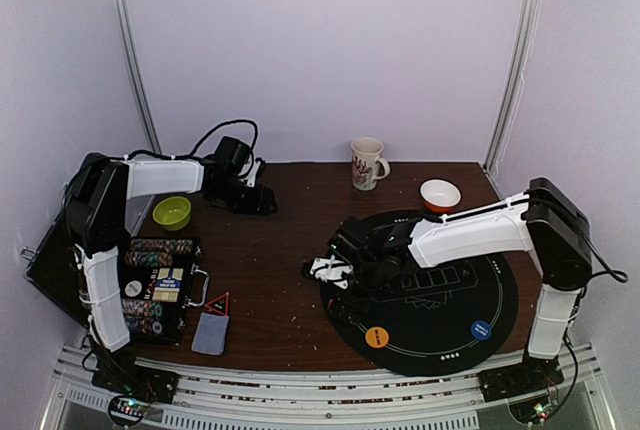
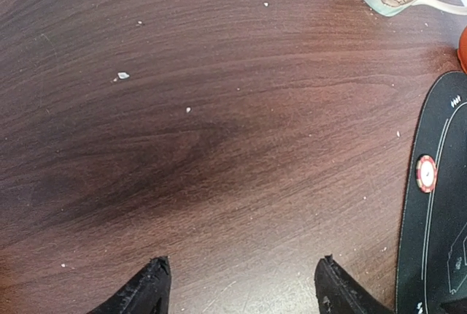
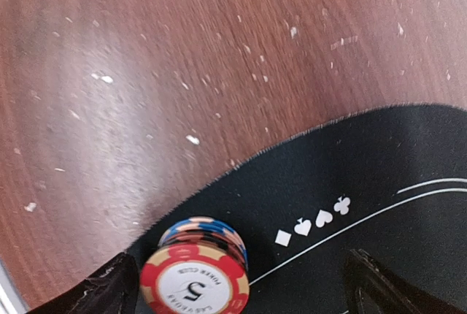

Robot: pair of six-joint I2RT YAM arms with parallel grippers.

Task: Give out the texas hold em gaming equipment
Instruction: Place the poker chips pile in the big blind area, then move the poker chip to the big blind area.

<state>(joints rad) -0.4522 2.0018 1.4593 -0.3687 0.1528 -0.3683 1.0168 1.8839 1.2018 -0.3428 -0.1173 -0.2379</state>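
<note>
A short stack of poker chips (image 3: pixel 195 274), a red-and-white "5" chip on top, stands on the left edge of the black round mat (image 3: pixel 350 161) between my right gripper's (image 3: pixel 241 292) wide-open jaws, close to its left finger (image 3: pixel 102 292). In the top view the right gripper (image 1: pixel 335 270) is at the mat's (image 1: pixel 500 295) left edge. My left gripper (image 2: pixel 241 285) is open and empty over bare wood at the table's back left (image 1: pixel 255 200). One red-and-white chip (image 2: pixel 425 173) lies on the mat rim. An orange button (image 1: pixel 376 337) and a blue button (image 1: pixel 481 330) lie on the mat's near side. Grey-blue cards (image 1: pixel 210 333) lie near the front left.
An open chip case (image 1: pixel 160 285) sits at the left, a red triangle (image 1: pixel 218 302) beside it. A green bowl (image 1: pixel 172 212) is at the back left, a white patterned mug (image 1: pixel 367 163) at the back centre, a white and orange bowl (image 1: pixel 440 195) at the back right.
</note>
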